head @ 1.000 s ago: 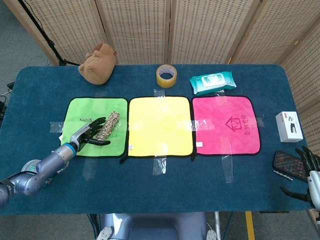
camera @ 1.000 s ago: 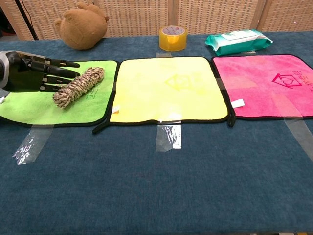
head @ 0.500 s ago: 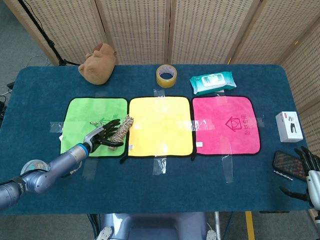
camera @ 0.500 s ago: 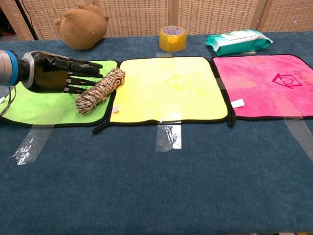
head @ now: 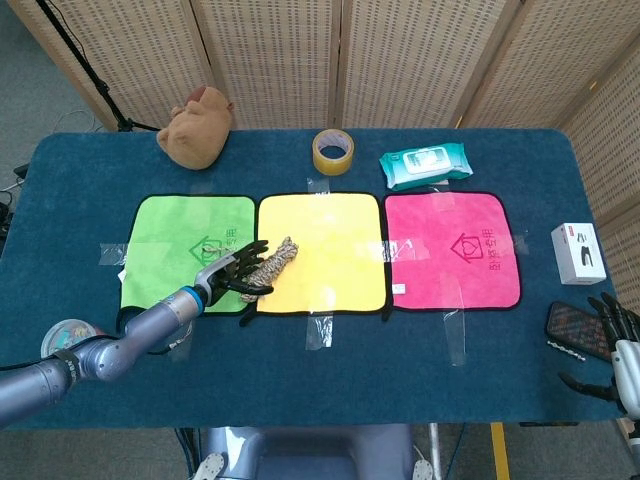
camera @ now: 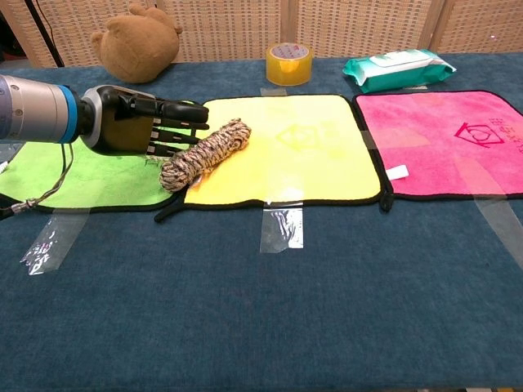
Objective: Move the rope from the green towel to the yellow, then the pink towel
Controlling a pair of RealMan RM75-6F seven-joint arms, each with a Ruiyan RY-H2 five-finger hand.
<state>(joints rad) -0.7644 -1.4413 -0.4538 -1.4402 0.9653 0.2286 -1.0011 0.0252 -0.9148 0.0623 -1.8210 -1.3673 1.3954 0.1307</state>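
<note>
The bundled beige and brown twisted rope (head: 271, 267) (camera: 204, 152) lies slanted across the left edge of the square yellow towel (head: 325, 255) (camera: 302, 151), with its lower end over the black border where this towel meets the square green towel (head: 170, 245) (camera: 73, 175). The black left hand (head: 232, 273) (camera: 135, 129) is on the left side of the rope, its fingers (camera: 181, 126) stretched out flat toward the right and touching the side of the bundle; they are not wrapped around it, so the hand holds nothing. The silver forearm of this arm reaches in from the lower left over the green towel. The square pink towel (head: 450, 250) (camera: 441, 143) is on the right of the yellow one and carries nothing. All 3 towels are fixed with strips of clear tape on the dark blue cloth-covered bench (head: 330, 370) (camera: 270, 310). At the far side of the bench stand a brown plush toy (head: 196, 126) (camera: 136, 42), a roll of yellow tape (head: 333, 151) (camera: 289, 64) and a green pack of wet wipes (head: 424, 166) (camera: 396, 69). The black right hand (head: 620, 345) shows only in the head view, at the lower right corner, fingers spread and holding nothing, just beside a dark phone (head: 575, 330) and near a small white box (head: 578, 252).
</note>
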